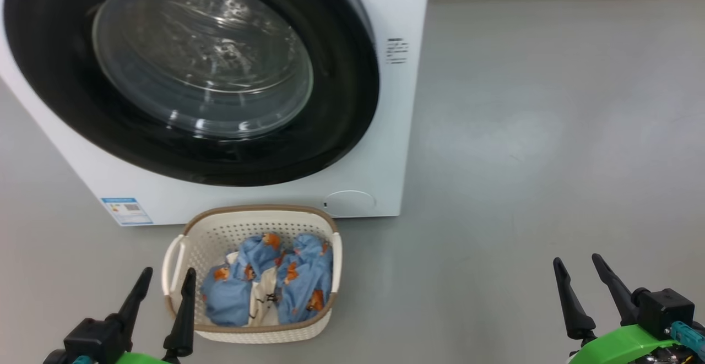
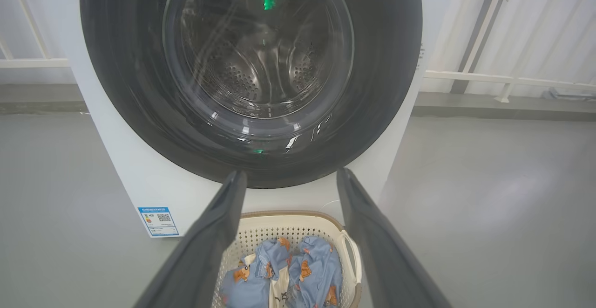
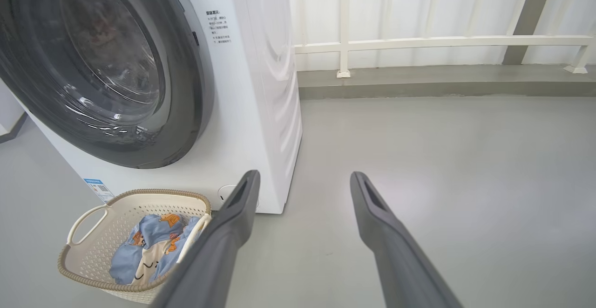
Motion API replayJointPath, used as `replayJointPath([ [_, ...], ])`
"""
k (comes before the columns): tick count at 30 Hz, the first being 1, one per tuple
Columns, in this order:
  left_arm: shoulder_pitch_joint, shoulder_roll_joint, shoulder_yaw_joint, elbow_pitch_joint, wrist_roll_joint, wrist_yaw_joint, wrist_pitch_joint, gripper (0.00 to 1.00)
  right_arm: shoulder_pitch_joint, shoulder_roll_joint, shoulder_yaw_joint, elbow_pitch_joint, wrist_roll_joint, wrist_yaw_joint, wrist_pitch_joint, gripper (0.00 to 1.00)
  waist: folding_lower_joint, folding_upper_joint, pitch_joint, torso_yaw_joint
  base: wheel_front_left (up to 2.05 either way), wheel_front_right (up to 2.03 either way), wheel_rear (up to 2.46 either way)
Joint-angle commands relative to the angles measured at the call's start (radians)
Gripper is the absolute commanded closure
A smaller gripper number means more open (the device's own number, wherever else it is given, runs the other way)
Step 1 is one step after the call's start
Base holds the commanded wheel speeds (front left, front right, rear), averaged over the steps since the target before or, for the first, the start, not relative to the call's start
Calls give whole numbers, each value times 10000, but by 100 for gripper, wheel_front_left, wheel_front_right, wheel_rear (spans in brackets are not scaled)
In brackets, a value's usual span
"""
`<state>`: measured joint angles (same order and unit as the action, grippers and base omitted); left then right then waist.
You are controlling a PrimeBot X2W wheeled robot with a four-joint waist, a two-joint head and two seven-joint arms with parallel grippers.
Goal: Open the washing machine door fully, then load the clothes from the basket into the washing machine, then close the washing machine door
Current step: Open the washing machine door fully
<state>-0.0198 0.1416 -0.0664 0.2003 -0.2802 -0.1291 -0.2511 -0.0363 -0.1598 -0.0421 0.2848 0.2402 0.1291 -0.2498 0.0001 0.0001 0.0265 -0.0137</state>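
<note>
The washing machine door [image 1: 60, 88], its wide glossy black rim framing a bulging glass porthole [image 1: 204, 61], sits closed against the front of the white washing machine [image 1: 385, 132]. The perforated steel drum [image 2: 260, 75] shows dimly through the glass. A blue label sticker [image 1: 126, 211] marks the machine's lower left corner and a round flap [image 1: 350, 202] its lower right.

Directly in front of the machine, touching or almost touching its base, the cream perforated basket [image 1: 259, 226] with its brown woven-look rim stands on the grey floor [image 1: 523, 160]. It holds the clothes [image 1: 300, 287]: crumpled light blue pieces printed with small orange-brown animals, bunched around a white piece [image 1: 264, 298] with black marks.

Further out from the machine, the left gripper [image 1: 169, 270] hangs with its two dark fingers spread apart and nothing between them, on the side of the basket away from the machine and toward its left handle. The right gripper [image 1: 576, 257] is likewise released and empty, out beyond the machine's right side, over bare floor. Behind the machine, a white railing [image 3: 419, 42] runs along a low grey kerb.
</note>
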Motion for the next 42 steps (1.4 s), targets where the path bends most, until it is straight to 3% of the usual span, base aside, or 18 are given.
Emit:
replayJointPath([
  [1, -387, 244, 352, -278, -54, -16, -107, 0, -134, -132, 213, -265, 23, 16, -120, 0, 0, -1, 7, -3, 77, 77, -154],
  [15, -425, 218, 254, -212, -103, -16, -107, 0, -238, -25, 269, -274, -52, 16, -120, 0, 0, -1, 56, 57, 23, 23, -46],
  [16, -424, 209, 243, -209, -113, -16, -107, 0, -264, -2, 268, -284, -12, 16, -120, 4, 0, -1, 54, 65, 0, 0, 0],
  [17, -421, 198, 231, -204, -122, -16, -107, 0, -293, 22, 268, -291, 33, 16, -120, 46, 0, -1, 45, 75, 0, 0, 0],
  [18, -415, 186, 222, -202, -129, -16, -107, 0, -329, 55, 280, -317, 104, 16, -120, 60, 0, -1, 38, 84, 0, 0, 0],
  [20, -388, 154, 208, -208, -145, -16, -107, 0, -421, 154, 309, -377, 360, 16, -120, 100, 0, -1, 22, 98, 0, 0, 0],
  [31, -300, -67, 39, -290, -263, -16, -107, 0, -1922, 660, 779, -890, 3547, 16, -120, 100, 0, -1, 145, 209, 0, 0, 0],
  [42, -701, -71, -263, -417, -475, -16, -107, 0, -4324, 392, 977, -434, 6064, 16, -120, 100, 0, -1, 715, 691, 0, 0, 0],
])
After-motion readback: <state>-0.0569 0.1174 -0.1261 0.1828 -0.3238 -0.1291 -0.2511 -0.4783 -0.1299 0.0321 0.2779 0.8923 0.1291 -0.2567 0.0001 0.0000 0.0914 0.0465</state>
